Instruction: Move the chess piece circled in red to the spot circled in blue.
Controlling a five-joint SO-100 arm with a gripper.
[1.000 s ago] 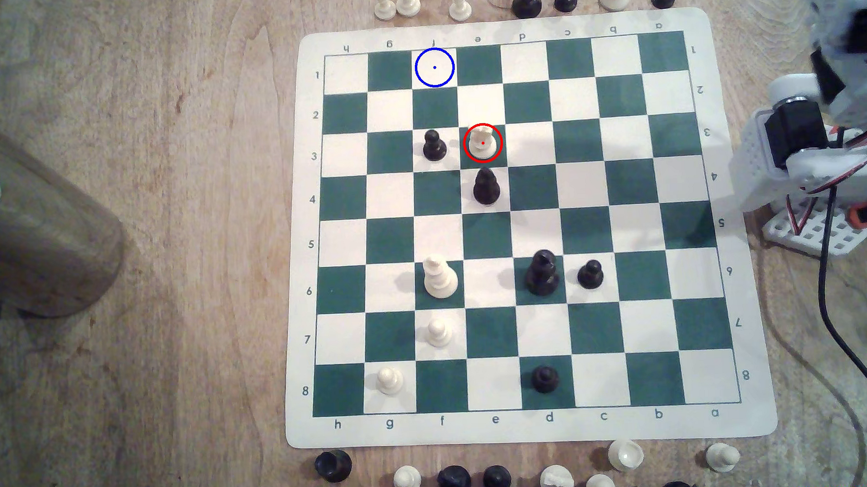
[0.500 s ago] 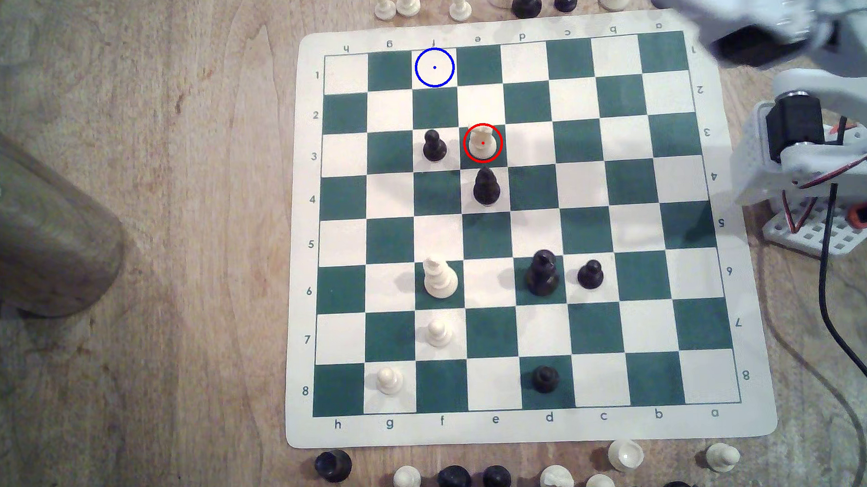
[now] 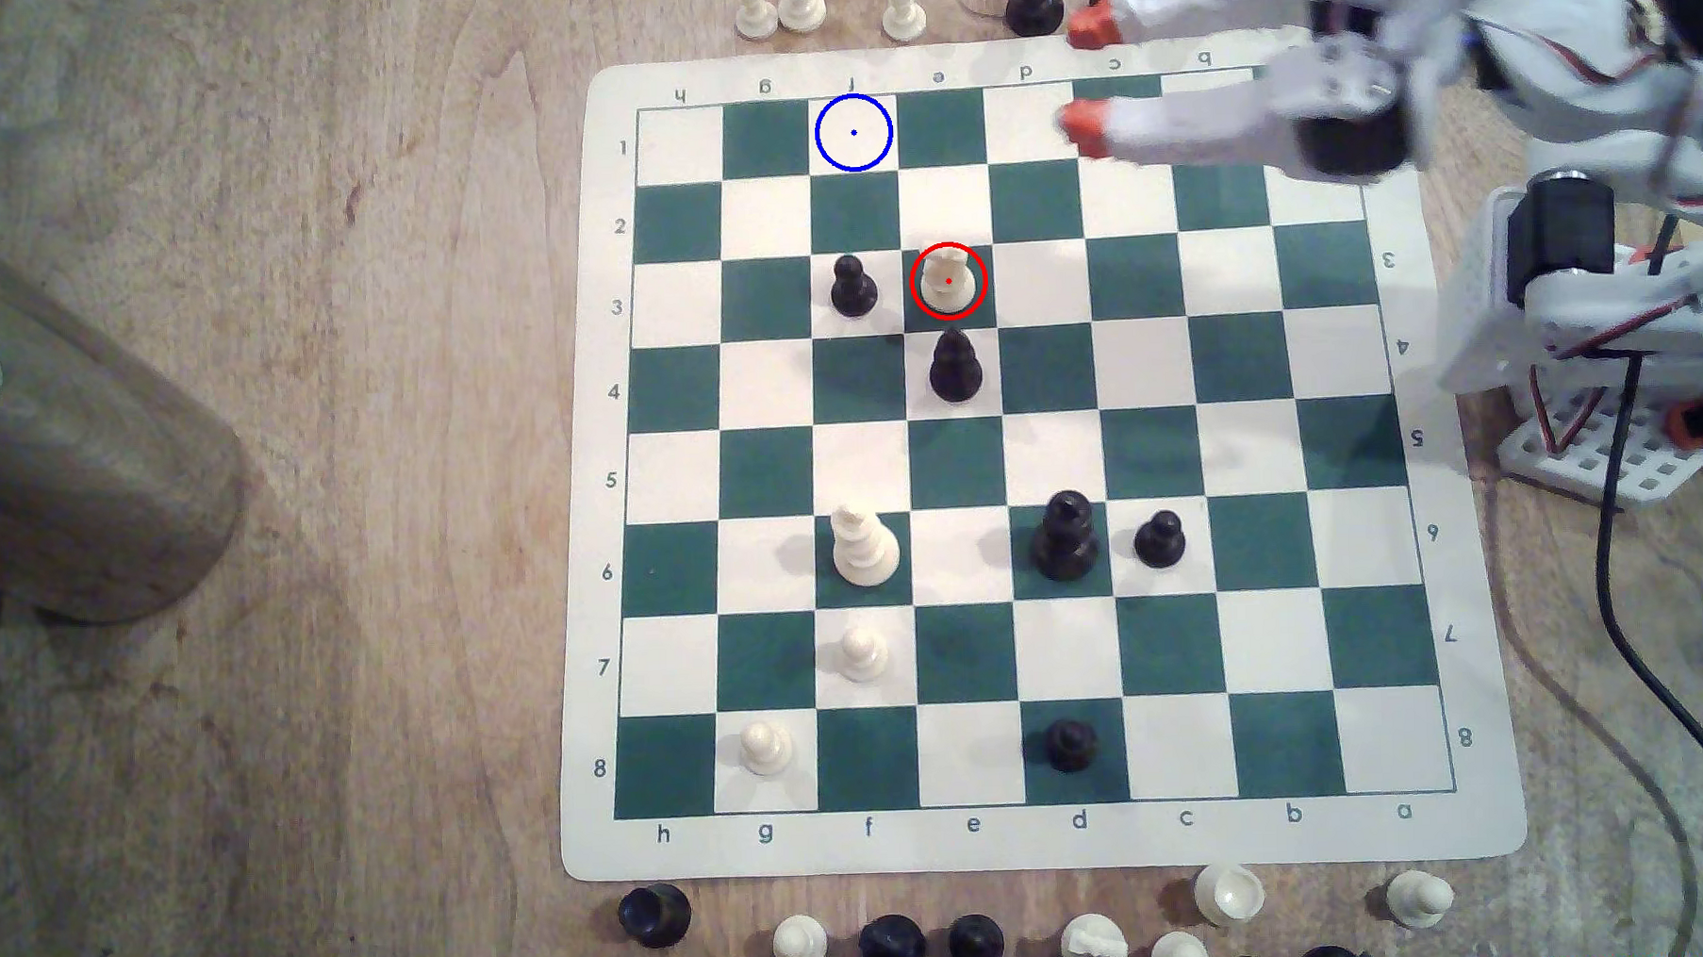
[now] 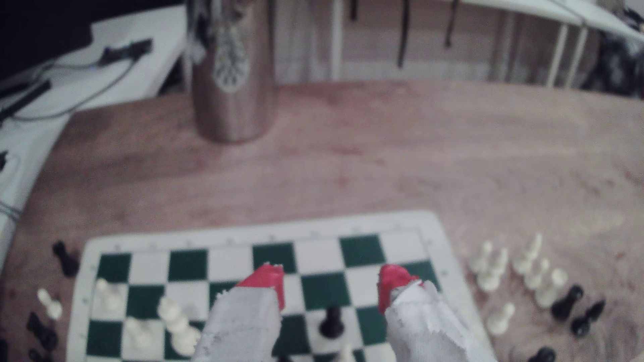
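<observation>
The chess piece [image 3: 949, 281], a cream knight-like piece ringed in red, stands upright on a green square of the green-and-cream board [image 3: 1037, 844]. The spot [image 3: 853, 133] is a bare cream square with a blue circle, in the top row, one column to the exterior view's left of the piece. My gripper [image 3: 1086, 76] hovers over the board's top edge, to the exterior view's right of both. It is part open, its orange-tipped fingers [image 3: 1082, 129] apart with nothing between them. In the wrist view the gripper [image 4: 331, 282] shows the same gap above the board.
A black pawn [image 3: 853, 287] and a taller black piece [image 3: 954, 367] stand right beside the chess piece. Other pieces sit lower on the board. Spare pieces line the table above [image 3: 792, 5] and below [image 3: 942, 941] the board. A metal tumbler [image 3: 73, 466] stands at the exterior view's left.
The arm has swung from the exterior view's right edge out over the board's top right corner, carrying the open gripper leftward. No chess piece has moved.
</observation>
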